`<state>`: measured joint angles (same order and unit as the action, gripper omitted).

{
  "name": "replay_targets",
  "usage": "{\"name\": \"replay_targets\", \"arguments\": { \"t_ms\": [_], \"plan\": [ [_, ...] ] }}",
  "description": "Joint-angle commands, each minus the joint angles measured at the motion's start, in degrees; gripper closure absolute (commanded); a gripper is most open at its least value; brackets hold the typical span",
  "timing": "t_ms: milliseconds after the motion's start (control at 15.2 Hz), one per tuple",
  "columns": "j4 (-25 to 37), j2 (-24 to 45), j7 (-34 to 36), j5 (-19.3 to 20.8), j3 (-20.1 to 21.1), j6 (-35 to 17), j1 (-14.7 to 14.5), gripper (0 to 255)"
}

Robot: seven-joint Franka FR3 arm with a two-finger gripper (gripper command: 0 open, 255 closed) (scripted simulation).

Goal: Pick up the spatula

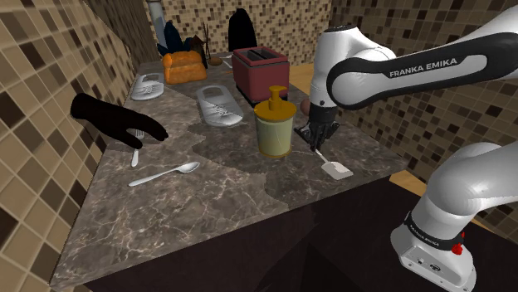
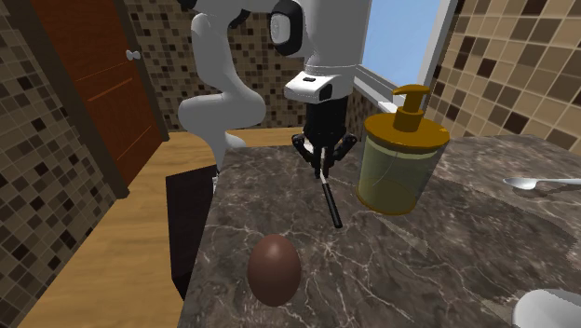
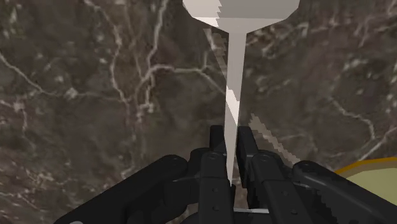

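Observation:
The spatula (image 1: pixel 334 169) is white, with a thin handle and a flat blade, near the counter's edge at the shoulder view's right. My gripper (image 1: pixel 317 143) points down over it and is shut on the handle's upper end. In the second exterior view the handle (image 2: pixel 330 203) looks dark and slants down from the gripper (image 2: pixel 322 168) toward the marble counter (image 2: pixel 419 270). In the wrist view the two fingers (image 3: pixel 216 143) clasp the pale handle (image 3: pixel 235 76), and the blade lies beyond them. I cannot tell whether the blade touches the counter.
A yellow soap dispenser (image 1: pixel 274 124) stands close beside the gripper. A brown egg-shaped thing (image 2: pixel 274 268) sits near the counter's edge. A spoon (image 1: pixel 164 174), a fork (image 1: pixel 137 151), a black object (image 1: pixel 116 120), a grey tray (image 1: pixel 218 106) and a red toaster (image 1: pixel 259 70) lie further off.

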<state>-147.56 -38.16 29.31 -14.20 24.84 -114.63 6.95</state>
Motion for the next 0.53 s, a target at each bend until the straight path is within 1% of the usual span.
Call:
{"name": "replay_targets", "arguments": {
  "t_ms": [0, 66, 462],
  "plan": [
    [0.0, 0.0, 0.0, 0.0, 0.0, 0.0, 0.0, 255],
    [0.0, 0.2, 0.0, 0.0, 0.0, -0.1, 0.1, 255],
    [4.0, -0.8, -0.1, 0.8, -1.1, 4.8, 0.3, 255]
  ]
}}
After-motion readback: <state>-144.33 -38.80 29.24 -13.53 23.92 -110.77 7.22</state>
